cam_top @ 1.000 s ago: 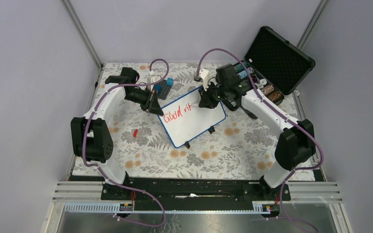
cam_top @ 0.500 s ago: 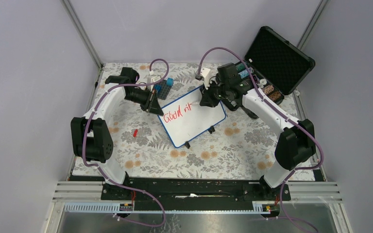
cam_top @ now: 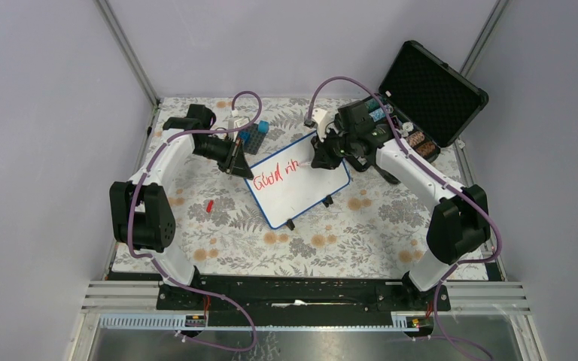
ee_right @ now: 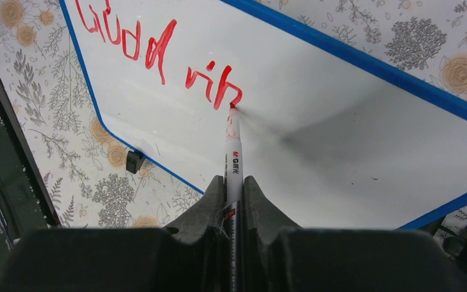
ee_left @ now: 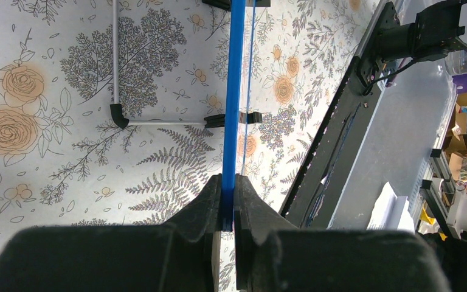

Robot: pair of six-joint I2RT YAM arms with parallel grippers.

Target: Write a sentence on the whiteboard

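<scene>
the left gripper [ee_left: 228, 184] is clenched on the blue rim at the left corner of the whiteboard [cam_top: 301, 192], which sits askew in the middle of the flowered table [cam_top: 218, 226]. the red sentence [ee_right: 163, 52] reads roughly "good vib". the right gripper [ee_right: 234, 182] grasps a marker [ee_right: 233, 143], its tip touching the board at the last letter.

left gripper [ee_left: 228, 185]: clamped on whiteboard [ee_left: 235, 91] rim, seen edge-on | black foot [ee_left: 252, 117] at rim | floral cloth [ee_left: 67, 152] behind
</scene>
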